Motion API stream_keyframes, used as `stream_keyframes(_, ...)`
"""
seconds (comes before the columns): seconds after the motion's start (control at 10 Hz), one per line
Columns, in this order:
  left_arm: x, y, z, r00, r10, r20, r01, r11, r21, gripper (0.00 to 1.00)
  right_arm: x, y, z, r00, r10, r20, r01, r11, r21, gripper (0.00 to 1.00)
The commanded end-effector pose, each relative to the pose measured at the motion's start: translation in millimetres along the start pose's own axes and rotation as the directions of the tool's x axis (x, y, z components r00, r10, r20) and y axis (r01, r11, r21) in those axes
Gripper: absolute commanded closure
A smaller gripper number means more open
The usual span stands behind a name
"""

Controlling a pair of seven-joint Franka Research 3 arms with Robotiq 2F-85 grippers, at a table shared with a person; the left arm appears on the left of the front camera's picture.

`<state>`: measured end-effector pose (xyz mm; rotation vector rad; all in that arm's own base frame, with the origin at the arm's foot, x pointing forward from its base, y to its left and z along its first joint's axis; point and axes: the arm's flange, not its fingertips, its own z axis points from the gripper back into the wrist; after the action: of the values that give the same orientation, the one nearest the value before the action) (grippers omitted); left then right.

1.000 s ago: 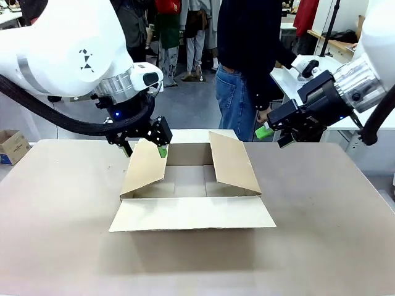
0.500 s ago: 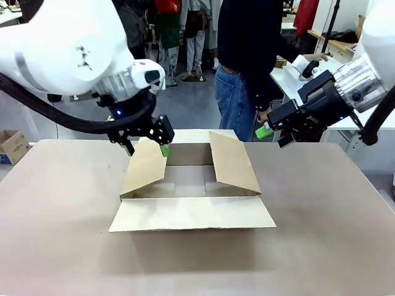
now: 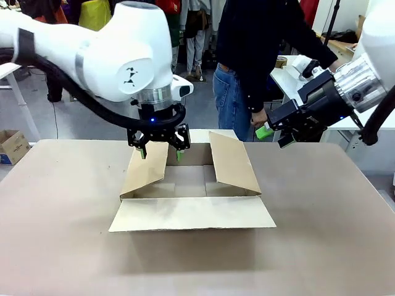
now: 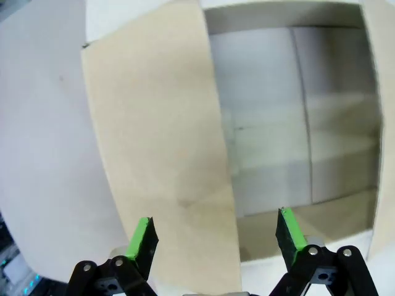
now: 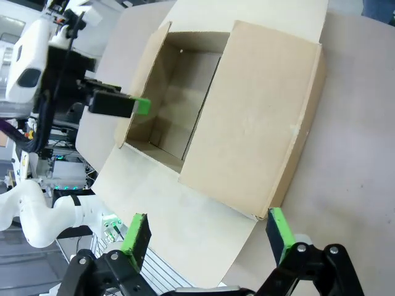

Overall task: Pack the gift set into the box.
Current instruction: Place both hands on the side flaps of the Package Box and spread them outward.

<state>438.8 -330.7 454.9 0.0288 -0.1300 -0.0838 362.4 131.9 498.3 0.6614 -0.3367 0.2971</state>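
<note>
Front view — L tool, jaws apart, over open box

Plain brown box, green-padded black fingers, white arms, taupe table, person's blue jeans.

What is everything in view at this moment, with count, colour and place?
box: one, plain brown, middle of the table, flaps open, inside bare where it shows.
table: one, beige-brown, under the box.
small carton: one, brown with printing, on the floor at far left.
person: one, dark top and blue jeans, standing at the far side.
left tool: one, black with green pads, open, over the box's left flap.
right tool: one, black with green pads, open, raised at right, apart from the box.
</note>
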Motion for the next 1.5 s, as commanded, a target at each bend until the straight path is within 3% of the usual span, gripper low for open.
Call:
stream_keyframes(0.0,13.9,-14.2,-5.4,0.999,0.038,0.001,-0.038,0.992,0.124,0.00,0.4,2.6,0.3,1.000,-0.013,-0.002,0.013,1.000,-0.002,0.00)
stream_keyframes(0.4,24.2,-16.4,-24.9,0.998,0.061,-0.017,-0.057,0.985,0.161,0.00,0.4,2.6,0.3,1.000,-0.013,-0.002,0.013,1.000,-0.002,0.00)
stream_keyframes(0.9,19.6,16.4,-16.0,0.987,0.163,0.019,-0.162,0.952,0.259,0.00,0.4,2.6,0.3,1.000,-0.013,-0.002,0.013,1.000,-0.002,0.00)
stream_keyframes(1.4,4.7,62.4,10.5,0.981,0.182,0.073,-0.191,0.969,0.158,0.00,0.4,2.6,0.3,1.000,-0.013,-0.002,0.013,1.000,-0.002,0.00)
